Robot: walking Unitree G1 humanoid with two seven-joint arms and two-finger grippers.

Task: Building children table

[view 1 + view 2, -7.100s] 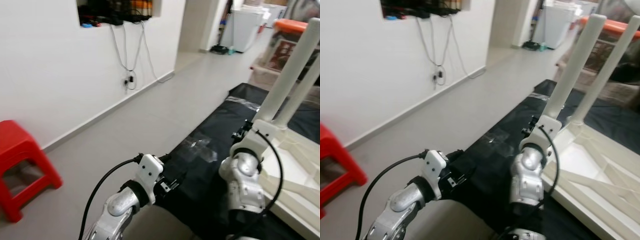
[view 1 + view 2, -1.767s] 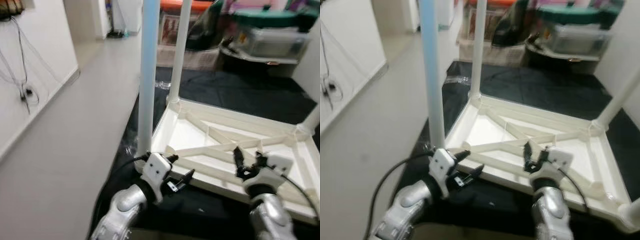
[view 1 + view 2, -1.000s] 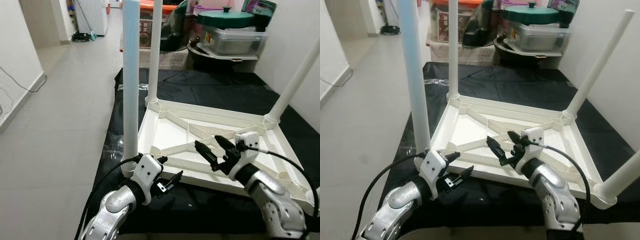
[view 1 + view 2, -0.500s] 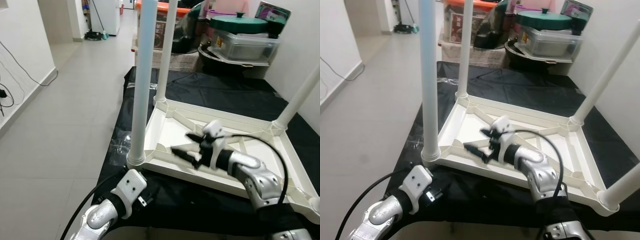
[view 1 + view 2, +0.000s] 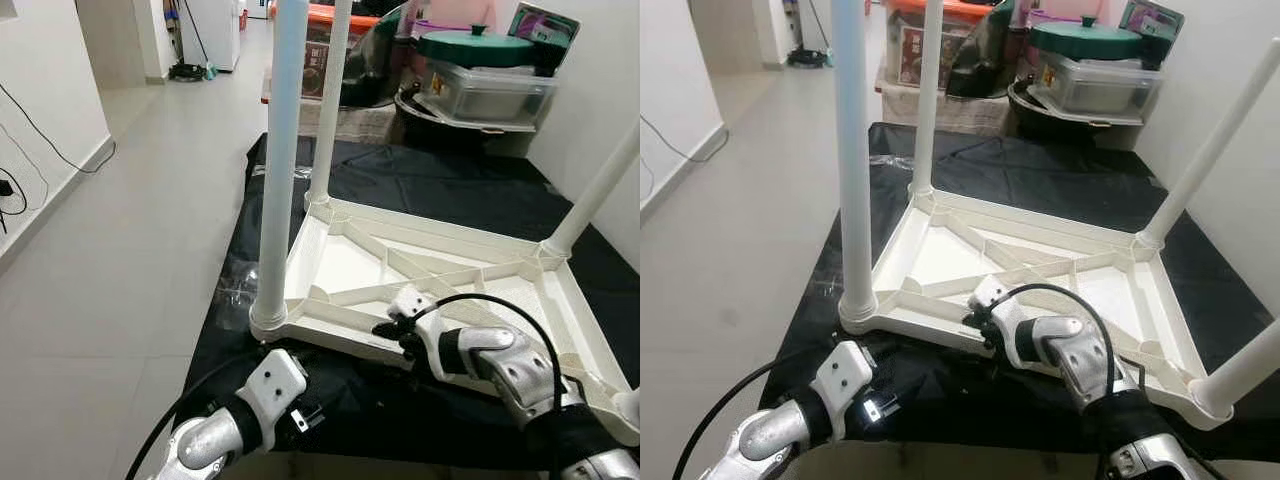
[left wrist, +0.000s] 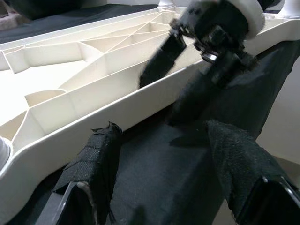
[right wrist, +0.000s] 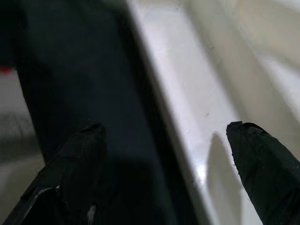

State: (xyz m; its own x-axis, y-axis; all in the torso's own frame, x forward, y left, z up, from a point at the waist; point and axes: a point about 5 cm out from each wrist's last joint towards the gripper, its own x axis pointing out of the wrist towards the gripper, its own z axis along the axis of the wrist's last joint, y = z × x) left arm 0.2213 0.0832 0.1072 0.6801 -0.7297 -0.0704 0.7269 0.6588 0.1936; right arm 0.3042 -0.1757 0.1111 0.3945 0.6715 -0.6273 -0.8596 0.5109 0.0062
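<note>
Left eye: the children's table [image 5: 440, 270] lies upside down on the black sheet [image 5: 470, 190], all four legs in their corner sockets, near-left leg [image 5: 276, 190] upright. My right gripper [image 5: 385, 330] has dropped from over the ribs half a second ago to the near rim, at the middle of the front edge. My left gripper [image 5: 308, 415] sits low over the sheet, just short of the near-left corner, touching nothing. Right eye: same layout; right gripper [image 5: 975, 322] is at the rim edge, fingers mostly hidden behind the wrist, and the left gripper [image 5: 880, 405] is near the sheet under the front rim. Storage tubs [image 5: 1095, 60] stand behind, close together. Left wrist: my two fingers [image 6: 96, 164] are spread wide and empty, the table's side wall [image 6: 89, 101] just ahead, and the right gripper's fingers straddle that rim further along. Right wrist: fingers [image 7: 260, 159] wide apart, one over the white underside [image 7: 197, 93], one over the black sheet, rim between them, not yet closed on it. My read: legs done, I'm lining up both grippers on the front rim, probably to flip it upright. Right needs to close; left needs to move in to the rim.
</note>
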